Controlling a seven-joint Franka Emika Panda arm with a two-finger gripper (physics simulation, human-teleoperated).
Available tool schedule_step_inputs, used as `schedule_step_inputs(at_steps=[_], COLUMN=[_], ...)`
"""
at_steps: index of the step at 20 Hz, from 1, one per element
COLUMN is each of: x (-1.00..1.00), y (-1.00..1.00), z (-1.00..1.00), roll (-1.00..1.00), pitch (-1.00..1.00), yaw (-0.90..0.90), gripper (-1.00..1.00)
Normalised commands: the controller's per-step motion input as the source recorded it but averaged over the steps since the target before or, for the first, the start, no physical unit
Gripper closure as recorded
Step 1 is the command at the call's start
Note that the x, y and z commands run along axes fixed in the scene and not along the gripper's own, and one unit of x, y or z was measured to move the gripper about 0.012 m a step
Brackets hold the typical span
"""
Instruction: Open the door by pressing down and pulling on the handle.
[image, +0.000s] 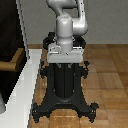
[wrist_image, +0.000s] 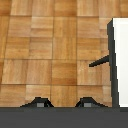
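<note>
The door (image: 10, 30) is a dark panel in a white frame (image: 24, 35) at the exterior view's left. Its tan handle (image: 11, 62) sticks out from the panel at about the gripper's height. My gripper (image: 65, 59) hangs in front of the black pedestal, well to the exterior view's right of the handle and apart from it. In the wrist view the two fingertips (wrist_image: 39, 103) stand wide apart with only wooden floor between them, so the gripper (wrist_image: 63, 103) is open and empty. A dark bar (wrist_image: 101, 62) juts from a white and dark edge (wrist_image: 120, 55) there, seemingly the handle.
The black robot pedestal (image: 64, 87) with spread feet stands on the wooden parquet floor (image: 107, 75). A white sill or frame base (image: 20, 95) runs along the floor below the door.
</note>
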Motion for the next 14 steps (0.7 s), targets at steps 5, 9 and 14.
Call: schedule_step_inputs(at_steps=[5,9,14], x=[0.00,0.00,0.00], y=[0.00,0.00,0.00], z=[0.00,0.00,0.00], roll=[0.00,0.00,0.00], pitch=[0.00,0.00,0.00], yaw=[0.00,0.00,0.00], gripper=[-1.00,-1.00,-1.00])
